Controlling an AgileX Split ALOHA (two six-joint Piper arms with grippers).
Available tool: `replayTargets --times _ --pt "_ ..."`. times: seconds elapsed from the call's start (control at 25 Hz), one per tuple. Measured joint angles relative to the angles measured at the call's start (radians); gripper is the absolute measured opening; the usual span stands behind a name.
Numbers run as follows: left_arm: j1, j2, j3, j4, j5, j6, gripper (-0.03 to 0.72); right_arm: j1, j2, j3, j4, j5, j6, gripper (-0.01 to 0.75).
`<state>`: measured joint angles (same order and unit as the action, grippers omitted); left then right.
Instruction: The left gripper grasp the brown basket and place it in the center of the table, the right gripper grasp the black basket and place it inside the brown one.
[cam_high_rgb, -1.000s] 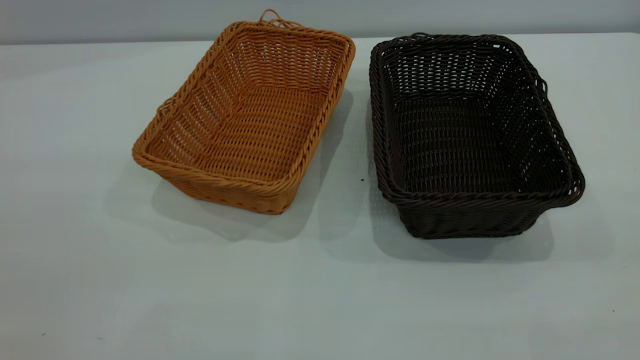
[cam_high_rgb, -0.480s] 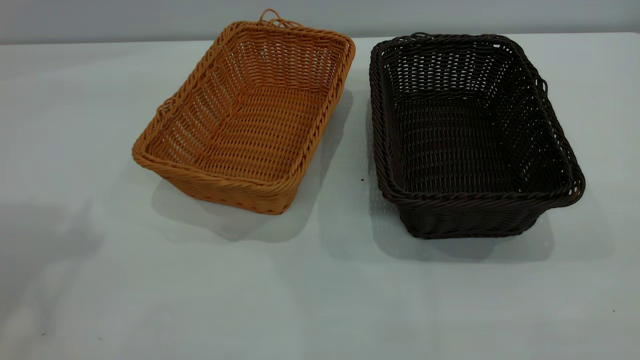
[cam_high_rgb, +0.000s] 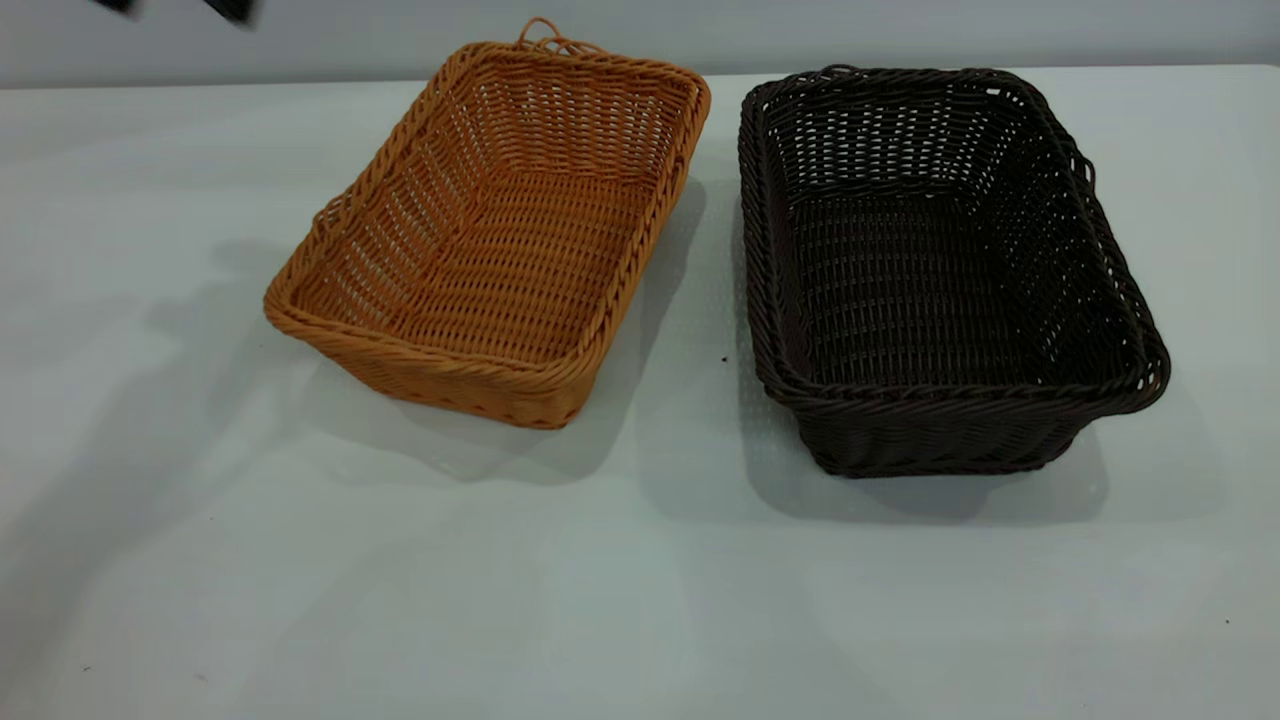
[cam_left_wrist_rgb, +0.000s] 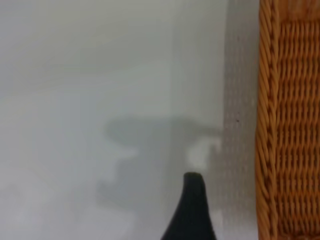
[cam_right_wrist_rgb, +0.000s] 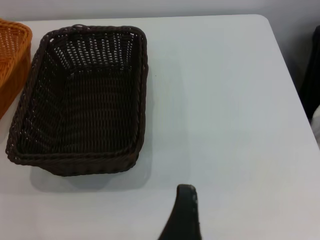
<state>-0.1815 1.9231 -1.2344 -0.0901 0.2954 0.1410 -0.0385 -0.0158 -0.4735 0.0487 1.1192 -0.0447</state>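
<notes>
The brown basket (cam_high_rgb: 495, 235) stands on the table (cam_high_rgb: 640, 580), left of the middle and turned at an angle. The black basket (cam_high_rgb: 935, 265) stands to its right, a narrow gap between them. My left gripper (cam_high_rgb: 175, 8) shows only as two blurred dark tips at the exterior view's top left edge, above and left of the brown basket. In the left wrist view one finger (cam_left_wrist_rgb: 192, 210) hangs over bare table beside the brown basket's rim (cam_left_wrist_rgb: 267, 125), open and empty. In the right wrist view one finger (cam_right_wrist_rgb: 184, 212) is over bare table, beside the black basket (cam_right_wrist_rgb: 82, 100), open and empty.
A grey wall runs behind the table's far edge (cam_high_rgb: 150, 85). The table's rounded corner (cam_right_wrist_rgb: 262, 20) shows in the right wrist view. A dark object (cam_right_wrist_rgb: 314, 75) stands beyond the table's side edge. Bare tabletop lies in front of both baskets.
The left gripper's tips have come into the exterior view at the top left. Its shadow has spread over the left of the table toward the brown basket. Neither basket has moved.
</notes>
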Motion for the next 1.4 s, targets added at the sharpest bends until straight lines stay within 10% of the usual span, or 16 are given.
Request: replayTargets --times 0.76,1.2,1.4 --pt "-0.059 0.441 -0.286 -0.002 -0.028 0.027 0.562 0.000 0.544 -0.020 0.136 -0.287 0.016 0.593" --pt "-0.077 0.502 -0.348 -0.009 -0.101 0.029 0.116 0.000 1.107 -0.020 0.591 -0.449 -0.111 0.593" --pt "-0.080 0.453 -0.382 -0.013 -0.068 0.052 0.081 0.006 1.304 -0.025 0.874 -0.450 -0.190 0.593"
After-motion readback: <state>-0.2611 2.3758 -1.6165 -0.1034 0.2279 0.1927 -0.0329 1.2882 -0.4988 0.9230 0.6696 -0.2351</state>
